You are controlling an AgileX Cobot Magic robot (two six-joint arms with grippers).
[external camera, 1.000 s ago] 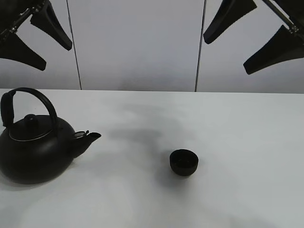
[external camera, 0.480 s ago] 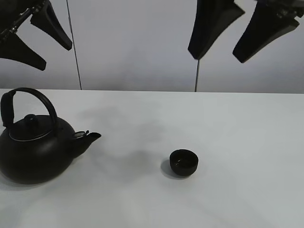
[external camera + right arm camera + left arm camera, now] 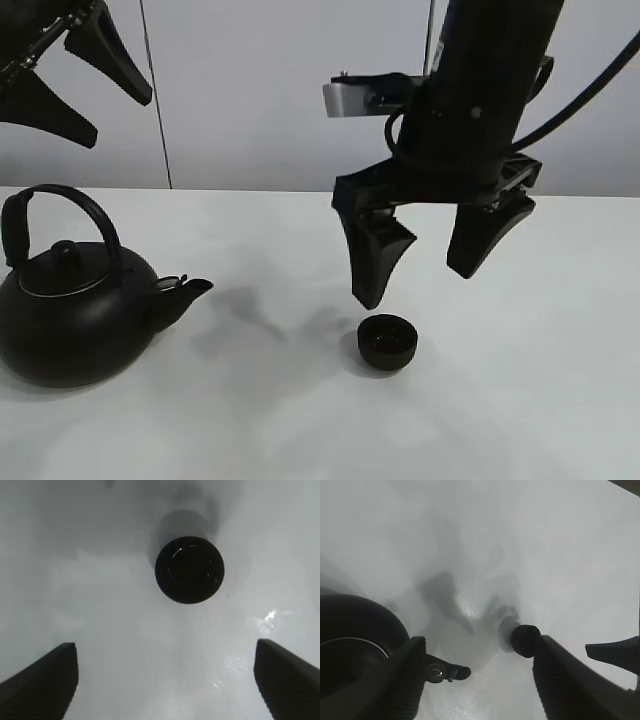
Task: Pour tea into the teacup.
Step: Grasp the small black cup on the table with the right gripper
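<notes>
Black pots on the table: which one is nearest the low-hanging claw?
The small handleless teacup, just below the open right gripper. The big kettle with the arched handle stands far off to the left.

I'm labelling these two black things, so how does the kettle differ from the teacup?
The kettle is much bigger than the teacup. The kettle has an arched handle, a lid and a spout; the teacup has none and is open-topped. The kettle stands far left on the table, the teacup near the middle, under the open right hand. Both are black, round and upright.
</notes>
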